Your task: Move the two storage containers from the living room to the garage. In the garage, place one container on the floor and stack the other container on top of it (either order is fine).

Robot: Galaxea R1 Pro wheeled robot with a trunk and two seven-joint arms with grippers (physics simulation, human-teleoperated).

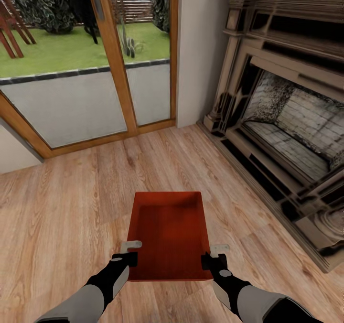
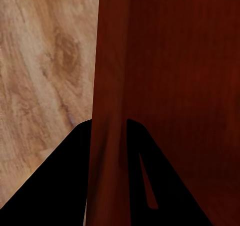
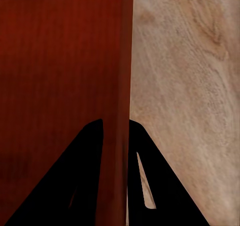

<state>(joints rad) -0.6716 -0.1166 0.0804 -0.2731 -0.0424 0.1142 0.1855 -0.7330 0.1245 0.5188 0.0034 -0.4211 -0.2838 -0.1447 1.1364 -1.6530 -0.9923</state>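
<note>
- In the living room, the light wood plank floor [image 1: 71, 208] fills the near and middle ground, its boards running toward the far wall.
- At the far left stands a large glass door [image 1: 86, 69] in a wooden frame, with grass, bushes and a fence showing through it.
- Along the right side sits a dark, ornate fireplace [image 1: 286, 122] with a brick-lined opening; a plain white wall strip [image 1: 198, 50] separates it from the door.
- At the near centre, one storage container [image 1: 169, 234] is held above the planks between the two arms. It is orange-red, open-topped and empty, with its long axis pointing away from the robot.
- The left tool [image 1: 128, 252] is clenched on the container's left wall near its near corner; in the left wrist view the wall [image 2: 107, 151] passes between the two dark fingers [image 2: 65, 186], one outside and one inside the bin.
- The right tool [image 1: 214, 256] is likewise clenched on the container's right wall near the near corner; in the right wrist view the thin red wall [image 3: 117, 156] runs between the fingers [image 3: 75, 181], with the planks [image 3: 185, 110] on the outer side.
</note>
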